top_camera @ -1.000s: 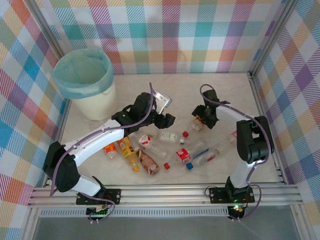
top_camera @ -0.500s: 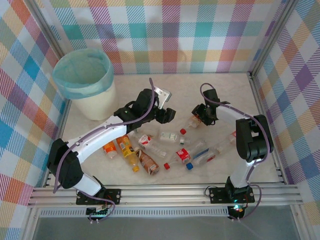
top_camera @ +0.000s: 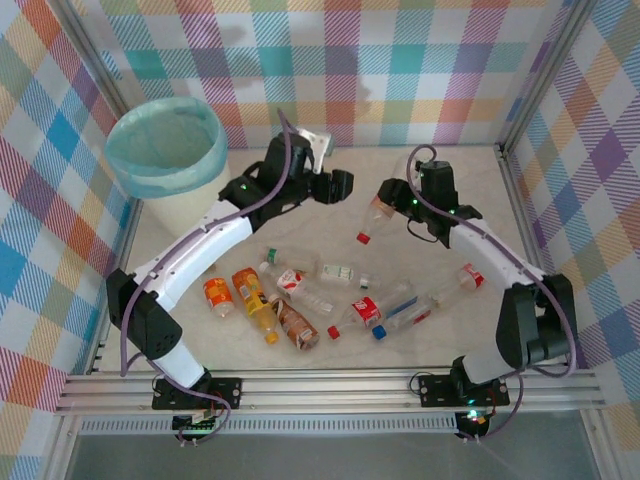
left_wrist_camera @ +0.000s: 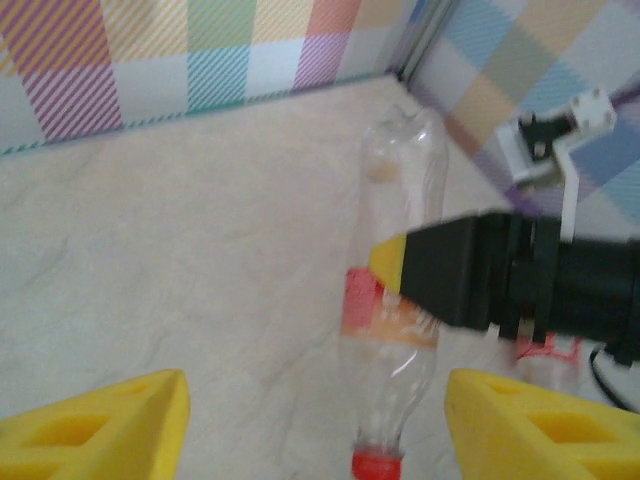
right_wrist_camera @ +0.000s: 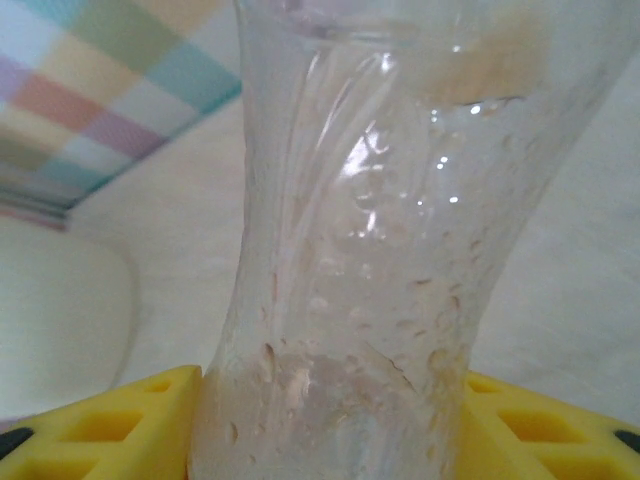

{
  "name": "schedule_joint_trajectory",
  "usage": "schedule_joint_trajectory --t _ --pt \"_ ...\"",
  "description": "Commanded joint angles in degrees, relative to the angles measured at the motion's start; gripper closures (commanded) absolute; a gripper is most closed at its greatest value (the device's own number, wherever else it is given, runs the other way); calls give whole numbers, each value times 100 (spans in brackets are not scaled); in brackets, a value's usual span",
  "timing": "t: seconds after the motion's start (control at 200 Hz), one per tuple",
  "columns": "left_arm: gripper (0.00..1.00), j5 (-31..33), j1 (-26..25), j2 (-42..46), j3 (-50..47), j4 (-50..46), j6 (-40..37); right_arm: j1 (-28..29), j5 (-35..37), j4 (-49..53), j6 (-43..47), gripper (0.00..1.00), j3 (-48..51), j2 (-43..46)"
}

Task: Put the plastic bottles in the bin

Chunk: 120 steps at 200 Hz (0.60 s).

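Top external view showed the right gripper (top_camera: 388,203) clamped on a clear red-capped bottle (top_camera: 371,220), cap down, well right of the bin (top_camera: 195,215). The left gripper (top_camera: 336,186) stood spread wide, holding nothing.

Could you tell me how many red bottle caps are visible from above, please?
2 red caps: one on the clear bottle held by the right tool; one right of the brown bottle. Others may be hidden.
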<state>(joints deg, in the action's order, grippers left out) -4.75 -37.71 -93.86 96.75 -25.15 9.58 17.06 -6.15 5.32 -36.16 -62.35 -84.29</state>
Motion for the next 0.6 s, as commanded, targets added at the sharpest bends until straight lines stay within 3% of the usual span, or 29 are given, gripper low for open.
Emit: schedule_joint_trajectory --t 0.0,0.09,0.265,0.595 --pt "27 -773 127 -89 631 -342 182 242 -586 -723 706 41 134 377" --pt "20 -1130 190 -187 985 -491 206 464 -784 -1050 1020 41 274 681" --pt "19 -1946 203 -410 1494 -812 17 746 -1333 -1438 1314 43 463 1114" --pt "20 -2189 203 -579 1524 -995 190 1071 -1726 -1489 1592 43 588 1621"
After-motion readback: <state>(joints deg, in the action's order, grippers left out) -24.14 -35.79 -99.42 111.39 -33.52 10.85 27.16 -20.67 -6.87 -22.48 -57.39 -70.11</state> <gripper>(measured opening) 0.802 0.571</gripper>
